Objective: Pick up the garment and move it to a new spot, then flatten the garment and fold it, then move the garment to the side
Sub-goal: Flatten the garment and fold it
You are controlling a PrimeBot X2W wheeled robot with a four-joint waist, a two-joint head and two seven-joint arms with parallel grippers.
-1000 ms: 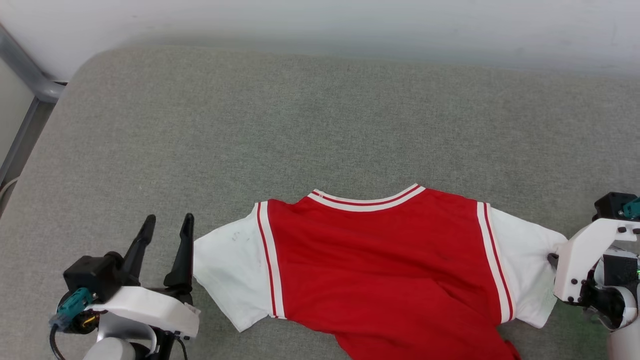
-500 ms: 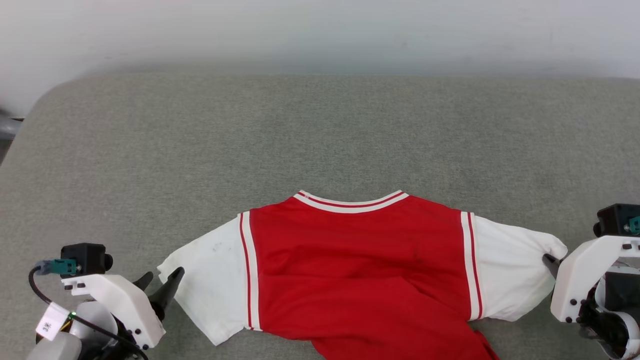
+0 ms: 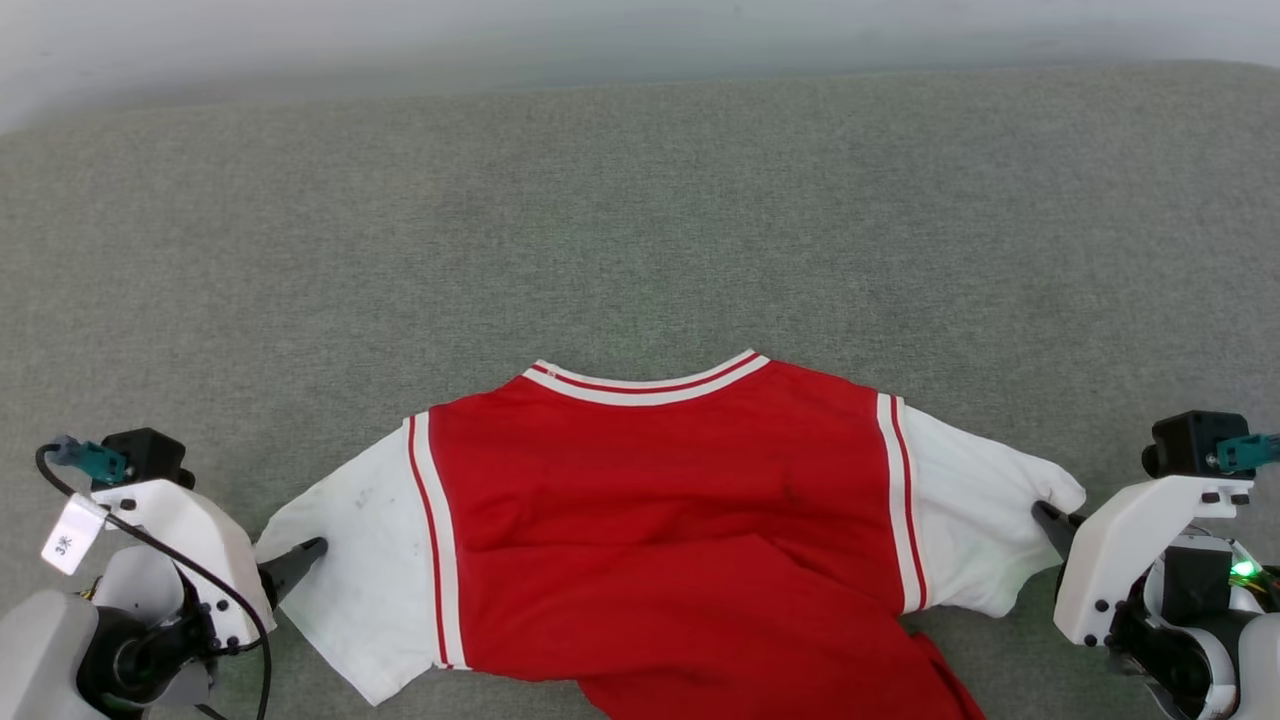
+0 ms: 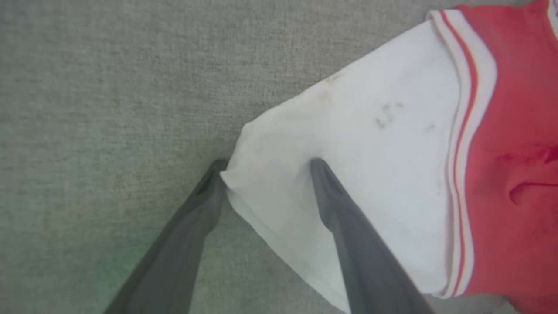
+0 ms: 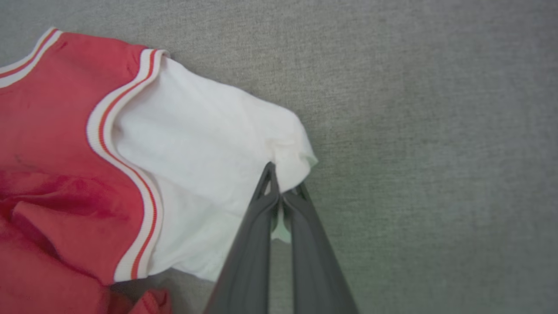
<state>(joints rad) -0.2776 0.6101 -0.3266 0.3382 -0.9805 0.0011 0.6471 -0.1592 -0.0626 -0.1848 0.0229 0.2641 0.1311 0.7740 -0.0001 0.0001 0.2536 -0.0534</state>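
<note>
Shirt (image 3: 660,490) lies flat on the grey fabric surface (image 3: 640,230), sitting at 6 o'clock in the head view. Its collar (image 3: 648,380) points to 12 and the hem end runs off the bottom edge. Red side is up, with red-and-white stripes at the collar and both shoulder seams. The white sleeves spread out to 9 and 3. Left claw (image 4: 268,168) is at the 9 o'clock sleeve (image 3: 350,560) with its fingers wide apart and nothing clamped. In the left wrist view one fingertip touches the sleeve's outer corner and the other finger lies over the white cloth; that sleeve also has a few faint dark smudges. Right claw (image 5: 284,183) is at the 3 o'clock sleeve (image 3: 985,520), fingers pressed together and pinching the sleeve's outer edge, so the cloth bunches a bit at the tips. The red body is mostly smooth up top. It is rumpled toward 5 o'clock, where a fold of red cloth tucks under near the right sleeve's lower edge. Both white wrist housings sit at the bottom corners of the head view.
</note>
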